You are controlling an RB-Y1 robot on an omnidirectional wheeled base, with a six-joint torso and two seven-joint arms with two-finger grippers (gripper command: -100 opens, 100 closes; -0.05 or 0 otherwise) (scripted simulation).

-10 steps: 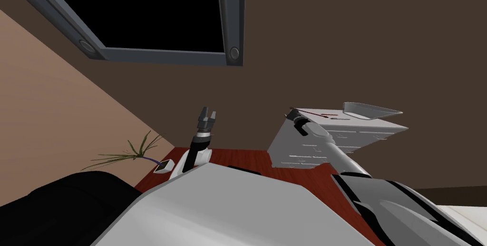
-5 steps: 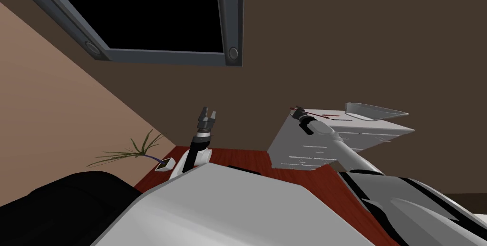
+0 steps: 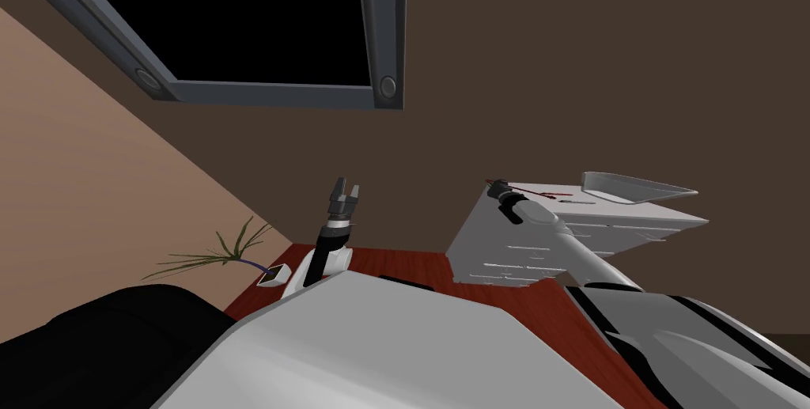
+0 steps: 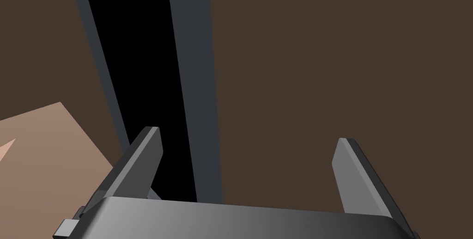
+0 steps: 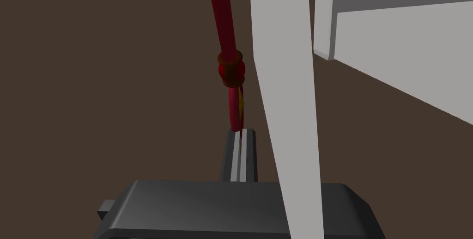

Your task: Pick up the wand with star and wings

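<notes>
Wand (image 5: 229, 37) in closed right claw (image 5: 239, 135)

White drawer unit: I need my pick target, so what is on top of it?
A thin red wand, its near end pinched by the right gripper, a small grey piece and a shallow grey tray. The tray's inside looks empty.

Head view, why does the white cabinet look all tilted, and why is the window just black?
Head view: the white drawer unit only seems to lean, since the camera is pitched down and its wide lens splays the walls; the black area inside the grey window frame is not drawn. Right wrist view: the red wand, pinched by the right gripper, looks dim, without glare.
</notes>
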